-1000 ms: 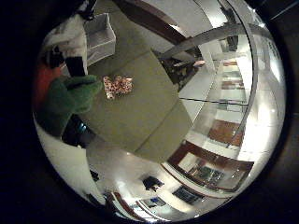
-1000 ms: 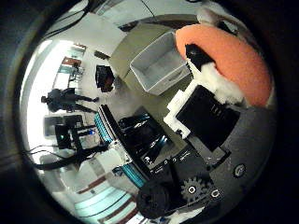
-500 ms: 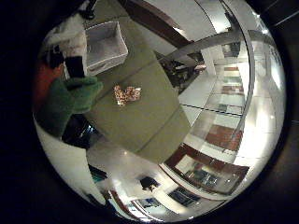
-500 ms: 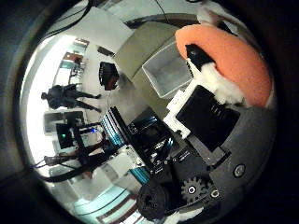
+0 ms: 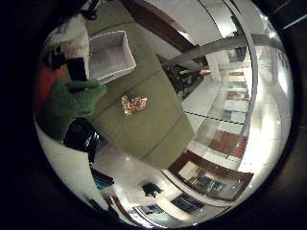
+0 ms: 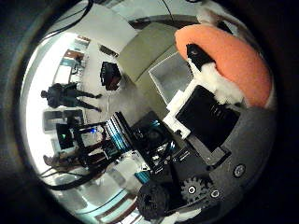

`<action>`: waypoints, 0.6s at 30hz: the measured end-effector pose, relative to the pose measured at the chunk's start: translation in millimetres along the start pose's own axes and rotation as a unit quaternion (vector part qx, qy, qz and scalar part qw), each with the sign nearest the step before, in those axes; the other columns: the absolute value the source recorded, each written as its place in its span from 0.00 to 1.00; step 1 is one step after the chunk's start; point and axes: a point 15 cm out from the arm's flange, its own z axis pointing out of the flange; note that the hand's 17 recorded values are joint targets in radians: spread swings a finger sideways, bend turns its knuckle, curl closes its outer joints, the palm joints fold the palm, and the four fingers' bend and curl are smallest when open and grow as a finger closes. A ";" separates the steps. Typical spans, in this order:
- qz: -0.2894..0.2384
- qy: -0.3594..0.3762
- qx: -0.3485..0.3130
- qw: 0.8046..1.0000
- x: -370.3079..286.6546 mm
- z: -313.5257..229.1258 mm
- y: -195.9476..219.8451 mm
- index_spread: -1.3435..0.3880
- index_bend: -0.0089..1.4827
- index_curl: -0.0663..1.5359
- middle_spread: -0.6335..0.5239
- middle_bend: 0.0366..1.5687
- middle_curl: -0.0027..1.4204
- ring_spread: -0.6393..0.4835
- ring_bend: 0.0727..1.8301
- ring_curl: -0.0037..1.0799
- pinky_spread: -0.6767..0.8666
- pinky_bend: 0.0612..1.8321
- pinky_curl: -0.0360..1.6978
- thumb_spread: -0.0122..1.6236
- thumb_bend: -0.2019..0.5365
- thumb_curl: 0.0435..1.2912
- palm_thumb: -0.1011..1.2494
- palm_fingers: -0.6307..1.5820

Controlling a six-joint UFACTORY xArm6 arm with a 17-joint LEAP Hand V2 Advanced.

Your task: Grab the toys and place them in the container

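My hand [image 6: 210,112] is curled round a plush toy and holds it against the palm. The toy shows as an orange and white body [image 6: 229,56] in the right thumb side palm view and as a green part [image 5: 67,101] with orange beside it in the right little finger side palm view. A white rectangular container [image 5: 107,56] stands open on the olive green table [image 5: 158,129]; it also shows in the thumb side view [image 6: 168,73]. A small brown patterned toy [image 5: 133,103] lies on the table a short way from the container.
The table's edge runs well away from the small toy, with shiny floor beyond. Dark equipment and stands [image 6: 131,140] sit beside the table. The hand is well above the table.
The whole picture has shifted in both views, so the hand has moved over the table with the plush toy still in it. The container shows more fully now.
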 end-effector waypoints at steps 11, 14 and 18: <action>-0.018 -0.027 0.003 0.999 -34.5 18.6 -31.7 0.63 0.75 0.60 0.36 0.76 0.72 0.32 0.68 0.89 0.31 0.77 0.52 0.49 0.25 0.64 0.79 0.78; -0.018 -0.031 0.001 0.999 -39.2 24.9 -36.3 0.63 0.75 0.60 0.36 0.76 0.71 0.32 0.68 0.89 0.31 0.77 0.52 0.49 0.25 0.64 0.79 0.78; -0.015 -0.027 0.008 1.000 -37.0 32.7 -44.7 0.63 0.75 0.60 0.36 0.76 0.71 0.32 0.68 0.89 0.31 0.77 0.52 0.49 0.25 0.64 0.79 0.78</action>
